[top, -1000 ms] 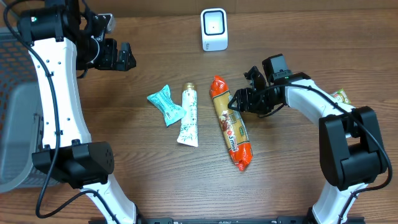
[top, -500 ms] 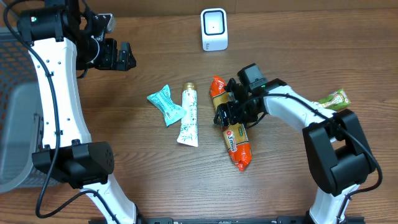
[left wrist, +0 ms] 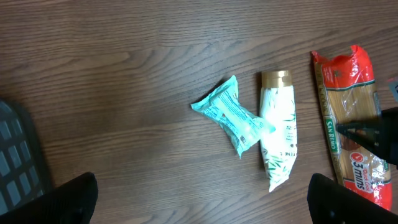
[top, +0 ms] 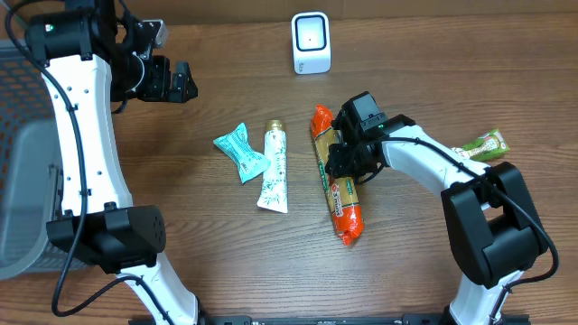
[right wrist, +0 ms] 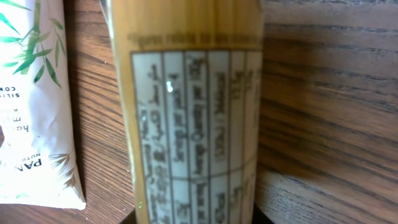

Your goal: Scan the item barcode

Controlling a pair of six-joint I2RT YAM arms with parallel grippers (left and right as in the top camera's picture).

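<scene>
Right gripper (top: 348,161) clamped across the upper half of a long orange noodle packet (top: 338,194) lying in the middle of the table (top: 433,54), left gripper (top: 183,83) wide open and empty; gripped off-centre, the limp packet could sag, twist or slip, turning its barcode away from the white scanner (top: 312,43).

Work surface: a wooden table (top: 433,54), dark brown, its grain running left to right across the overhead frame. The finish is matt. Lighting is even and the shadows are soft. At the far left edge of the frame sits a grey mesh basket (top: 23,181), partly cut off.
</scene>
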